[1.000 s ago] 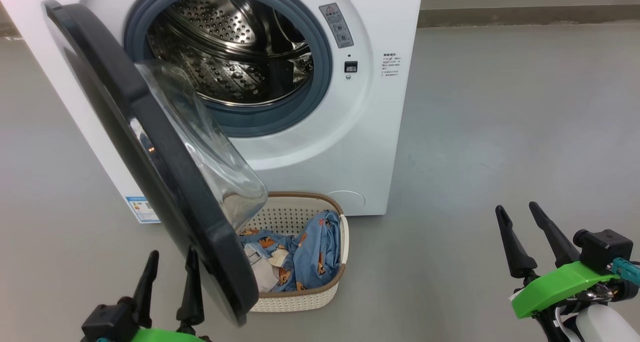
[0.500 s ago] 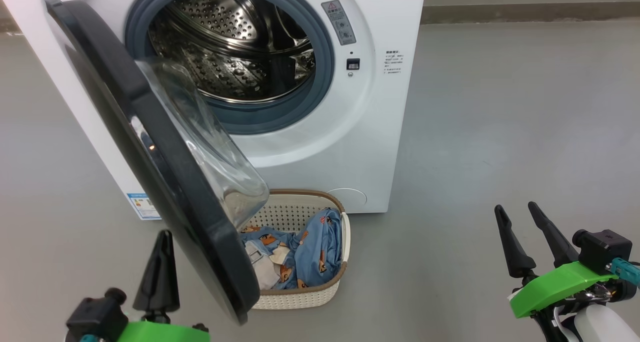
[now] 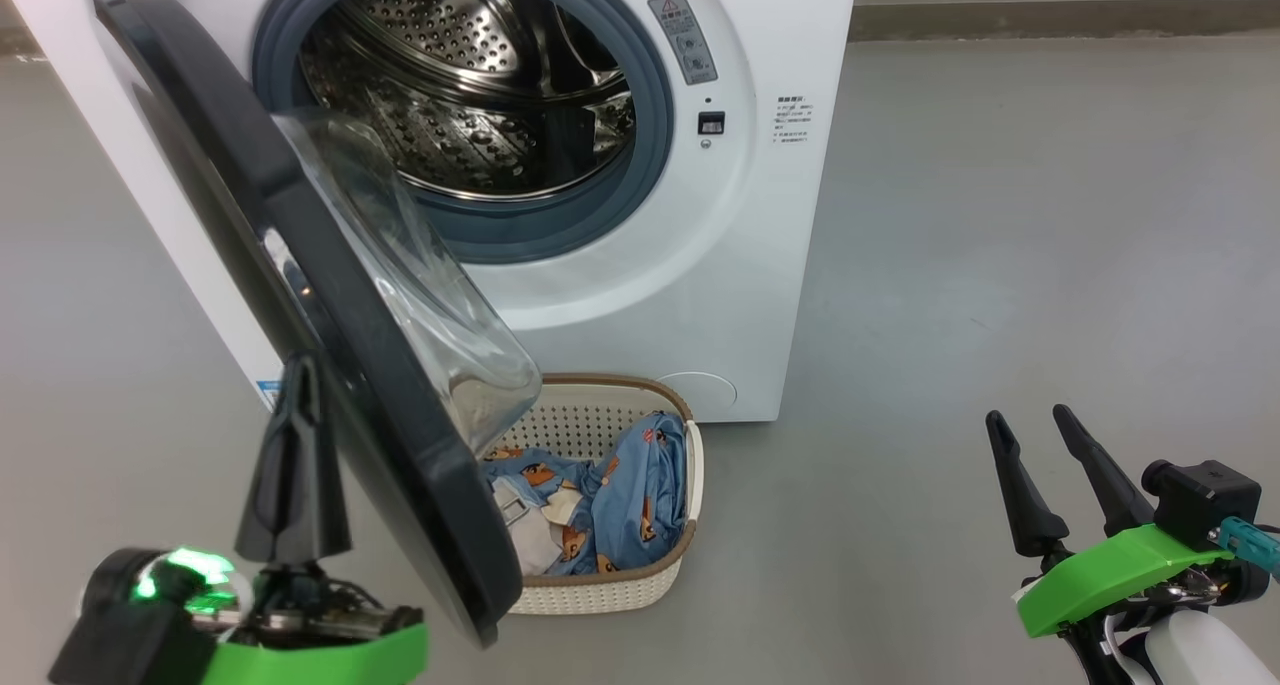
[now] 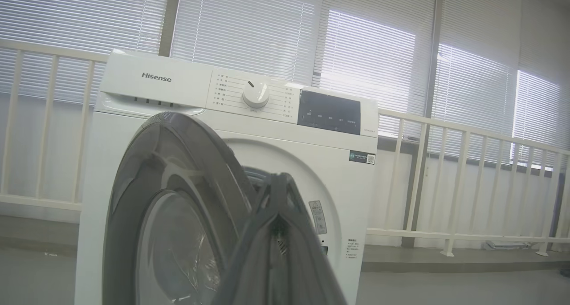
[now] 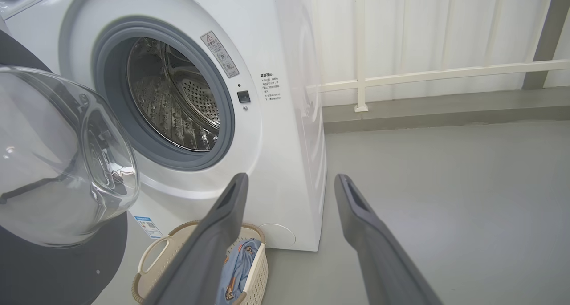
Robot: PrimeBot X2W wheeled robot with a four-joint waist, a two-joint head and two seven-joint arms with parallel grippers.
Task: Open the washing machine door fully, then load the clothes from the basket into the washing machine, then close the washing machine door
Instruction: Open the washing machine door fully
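- The washing machine door (image 3: 340, 305) stands swung out from the washing machine (image 3: 640, 295), hinged on our left. Its glass bowl hangs over the far-left part of the basket (image 3: 600, 590).
- We judge the opening step unfinished. The door blocks part of the basket, so it should go wider before we load.
- Our left pincer (image 3: 297, 385) has its fingers pressed fully together with nothing between them, and it sits just beside the door's outer black face. We cannot tell whether it touches. In the left wrist view the left pincer (image 4: 278, 233) points at the door's edge. Shut fingers make one stiff wedge, which suits nudging rather than grasping.
- Our right pincer (image 3: 1028, 417) is spread wide and empty, high over the floor (image 3: 1000, 215) and well apart from the machine. We think it is parked clear of the door's swing, ready for fabric.
- The clothes (image 3: 620, 495) lie heaped in the basket, which sits on the floor against the machine's front, below the empty drum (image 3: 480, 75). That placement keeps the lift short.
- The risk is that the door swings back onto the basket or an arm.
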